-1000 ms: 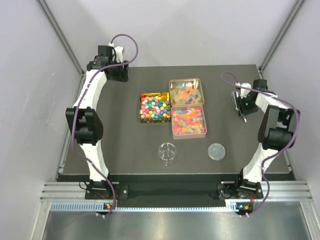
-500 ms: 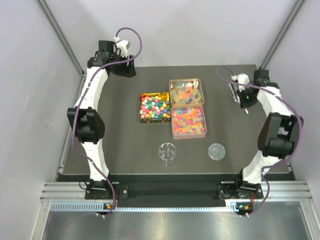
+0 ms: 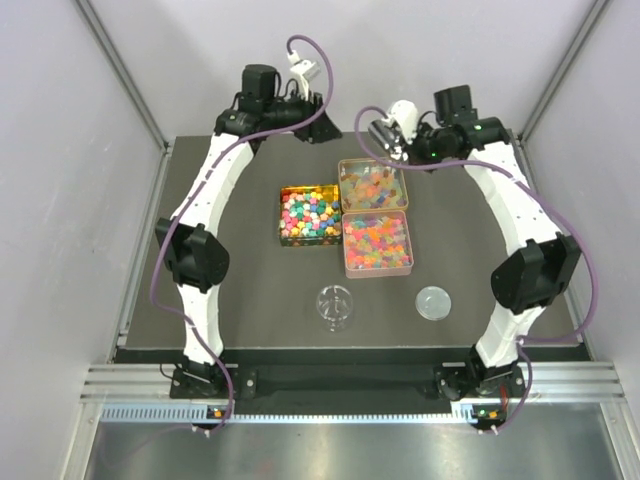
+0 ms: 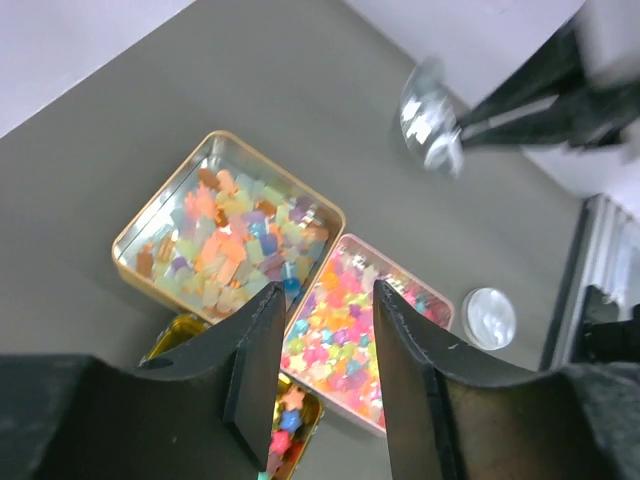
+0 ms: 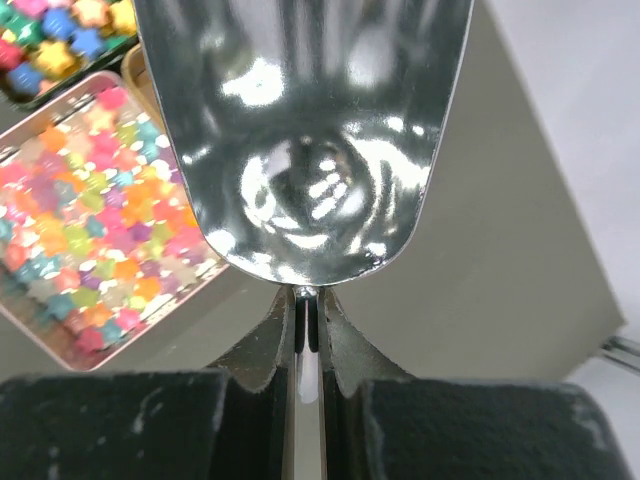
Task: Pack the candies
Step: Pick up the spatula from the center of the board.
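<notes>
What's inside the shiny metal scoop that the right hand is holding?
The shiny metal scoop, pinched by its handle in the right hand, holds nothing: only reflections, none of the small multicoloured candies. The bowl covers whatever lies directly beneath it.

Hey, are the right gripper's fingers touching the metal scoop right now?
Touching. In the right wrist view, the fingers of the right gripper are pinched shut on the thin handle of the metal scoop, with no gap.
</notes>
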### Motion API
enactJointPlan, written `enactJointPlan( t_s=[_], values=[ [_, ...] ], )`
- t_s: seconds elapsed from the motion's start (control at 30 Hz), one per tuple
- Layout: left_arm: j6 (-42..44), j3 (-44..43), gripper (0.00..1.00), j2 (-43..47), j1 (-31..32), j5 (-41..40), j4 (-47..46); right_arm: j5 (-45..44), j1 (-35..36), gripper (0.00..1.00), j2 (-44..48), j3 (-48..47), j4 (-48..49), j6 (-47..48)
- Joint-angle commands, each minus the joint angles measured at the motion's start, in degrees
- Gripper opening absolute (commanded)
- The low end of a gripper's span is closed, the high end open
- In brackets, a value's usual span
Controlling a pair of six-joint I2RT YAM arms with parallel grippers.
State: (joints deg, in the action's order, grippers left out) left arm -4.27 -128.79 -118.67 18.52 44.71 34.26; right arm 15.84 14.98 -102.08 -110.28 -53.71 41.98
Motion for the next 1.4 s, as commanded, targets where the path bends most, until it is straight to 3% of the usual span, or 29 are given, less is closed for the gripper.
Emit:
enactJointPlan(
  t_s=[0.0,0.1,0.43,0.83,0.97,1.03,1.1,1.3,1.37],
  values=[
    [-9.2,-0.4,0.48,0.6,-1.6,6.3,-8.5,-1.0,3.4,0.00,-1.1,-0.6,-3.2,0.9],
    [-11.4,2.5,0.54,2.6,-1.2,7.8,-12.0,-1.5,4.5,0.00,-0.8,0.9,-2.9,1.0],
    [-11.3,3.2,0.56,0.2,1.3,6.3,-11.0,-1.3,8.2,0.00,-1.5,-1.3,-2.4,0.5],
    [-8.9,3.1,0.50,-2.0,1.5,2.5,-8.3,-1.7,9.7,0.00,0.5,-1.9,-1.7,-0.2],
    [-8.9,3.0,0.34,-2.5,1.5,2.5,-8.3,-1.8,9.6,0.00,1.3,-1.6,-1.2,-0.8],
    [-9.1,2.9,0.12,-2.7,1.5,2.4,-8.3,-2.3,9.6,0.00,1.4,-1.2,-1.1,-0.8],
    [-9.2,2.9,0.00,-2.7,1.4,2.3,-8.3,-2.5,9.6,0.00,1.9,-0.6,-1.0,-0.8],
    [-12.6,3.4,0.00,-2.4,-0.3,6.9,-8.5,-2.9,9.6,0.00,3.5,-0.4,-0.2,-1.3],
    [-17.6,6.2,0.00,-1.6,-2.6,13.2,-12.6,-2.9,9.7,0.00,4.3,0.0,-0.2,-1.5]
  ],
)
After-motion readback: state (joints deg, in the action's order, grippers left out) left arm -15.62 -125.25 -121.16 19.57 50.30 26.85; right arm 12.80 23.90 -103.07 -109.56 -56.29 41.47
